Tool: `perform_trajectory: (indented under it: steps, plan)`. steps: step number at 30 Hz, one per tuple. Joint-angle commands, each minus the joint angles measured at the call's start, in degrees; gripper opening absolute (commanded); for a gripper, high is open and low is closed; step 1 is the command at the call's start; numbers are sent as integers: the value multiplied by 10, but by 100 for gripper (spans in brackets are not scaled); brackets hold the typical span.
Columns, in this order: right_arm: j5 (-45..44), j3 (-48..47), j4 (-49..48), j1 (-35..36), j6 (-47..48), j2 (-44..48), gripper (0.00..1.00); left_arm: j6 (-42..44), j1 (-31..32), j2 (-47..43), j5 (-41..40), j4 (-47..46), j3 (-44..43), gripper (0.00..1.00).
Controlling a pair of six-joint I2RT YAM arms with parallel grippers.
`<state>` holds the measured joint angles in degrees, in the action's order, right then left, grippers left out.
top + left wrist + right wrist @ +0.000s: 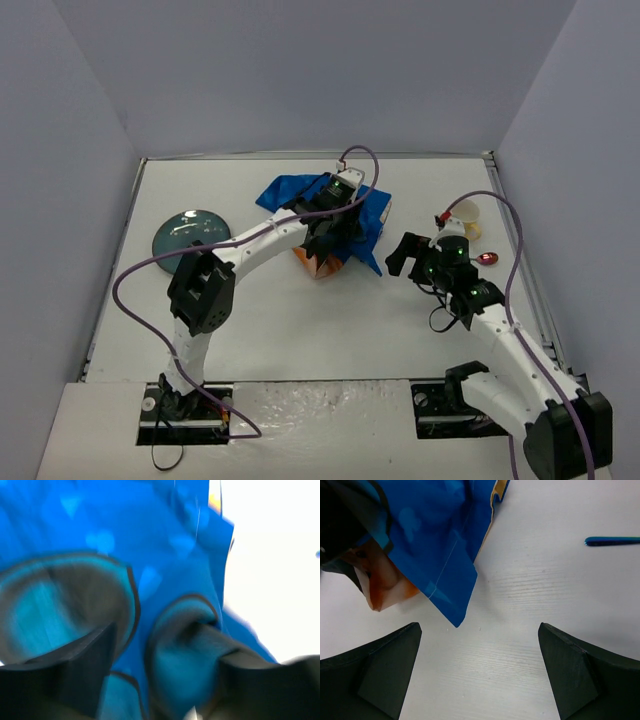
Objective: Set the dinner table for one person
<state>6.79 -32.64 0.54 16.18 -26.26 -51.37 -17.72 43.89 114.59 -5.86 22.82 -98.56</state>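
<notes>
The worktop (300,330) bears a crumpled blue placemat (280,190) under the left hand (155,650), its grip unclear; the right hand (479,672) hovers right of it, fingers spread wide, empty.

Placemat (283,192) on dinner table (300,320) centre; plate (185,237) well left of it.

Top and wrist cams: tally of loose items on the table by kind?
Placemat: 1
Plate: 1
Cup: 1
Slim blue utensil: 1
Small red item, kind unclear: 1
Total: 5
</notes>
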Motion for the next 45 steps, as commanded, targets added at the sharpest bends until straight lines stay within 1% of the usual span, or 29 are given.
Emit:
perform_trajectory:
  steps: [1,4,8,10,16,19,20,23,24,26,27,28,29,30,32,33,37,38,39,41,45]
  plan:
    - [38,-13,-84,6,-13,-78,100,-27,-26,1,33,-46,-64,61]
    - [38,-20,-108,21,-5,-114,100,-34,-32,-9,42,-60,-56,60]
    - [33,-26,-134,39,16,-137,100,-39,-36,-9,46,-54,-58,59]
    - [34,-24,-163,44,30,-151,100,-41,-39,-10,54,-58,-51,58]
    - [46,-42,-208,71,80,-191,100,-45,-43,-6,63,-55,-51,56]
    - [41,-50,-233,81,89,-214,96,-44,-43,-8,75,-50,-54,55]
    - [42,-53,-239,82,92,-223,94,-43,-43,-9,75,-50,-54,54]
    - [47,-65,-254,86,101,-251,81,-43,-44,-12,77,-50,-51,54]
    - [49,-68,-256,87,102,-259,75,-43,-45,-13,78,-49,-50,54]
    - [51,-73,-258,88,104,-273,59,-44,-46,-15,82,-47,-49,54]
    - [50,-76,-259,88,104,-279,49,-45,-48,-18,84,-46,-47,54]
    - [46,-77,-260,88,104,-282,37,-48,-50,-22,85,-46,-45,54]
    - [42,-78,-260,88,104,-284,28,-50,-52,-26,86,-47,-43,54]
    - [36,-80,-258,88,102,-283,25,-53,-54,-32,87,-48,-38,54]
    - [27,-85,-255,88,98,-274,4,-62,-62,-48,91,-53,-17,56]
    - [16,-88,-251,88,96,-271,0,-70,-70,-64,93,-56,-8,58]
    - [0,-121,-221,88,93,-266,0,-91,-93,-126,102,-84,50,75]
    - [-4,-134,-215,88,92,-266,0,-94,-98,-148,102,-88,67,83]
    - [-8,-150,-209,87,90,-267,0,-94,-100,-172,101,-91,86,93]
    - [-13,-179,-190,87,85,-274,0,-93,-103,-210,95,-97,119,97]
    - [-25,-239,-148,88,79,-294,0,-112,-104,-296,73,-133,220,97]
